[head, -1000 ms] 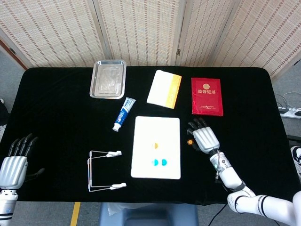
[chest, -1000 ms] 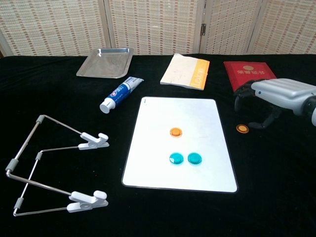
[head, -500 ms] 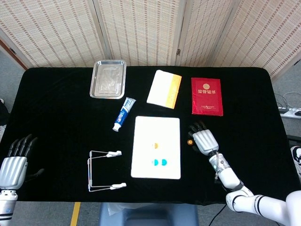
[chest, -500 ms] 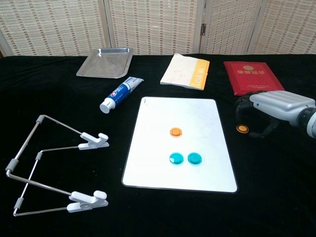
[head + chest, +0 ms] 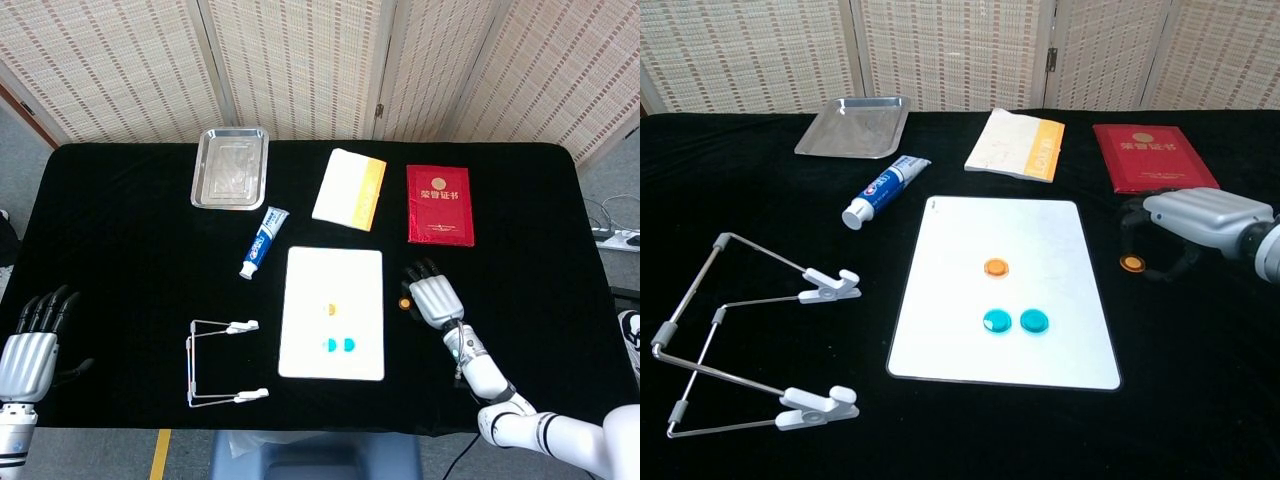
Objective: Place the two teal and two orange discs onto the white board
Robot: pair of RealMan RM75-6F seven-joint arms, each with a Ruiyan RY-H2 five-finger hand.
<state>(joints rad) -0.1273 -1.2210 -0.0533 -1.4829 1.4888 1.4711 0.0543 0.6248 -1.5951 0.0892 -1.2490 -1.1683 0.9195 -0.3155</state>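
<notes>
Bright, even light — sharp, faint shadows.

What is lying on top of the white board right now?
On the flat white rectangular board: one orange disc and two teal discs. Nothing covers them.

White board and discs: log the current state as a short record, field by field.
board: white board lies flat on the black table
discs on board: one orange disc, two teal discs
disc off board: second orange disc on the table, right of the board
right hand: right hand arched over the off-board disc, fingertips down around it; grip not clear
left hand: left hand at the table's near-left edge, holding nothing
remaining: one orange disc still to place
</notes>
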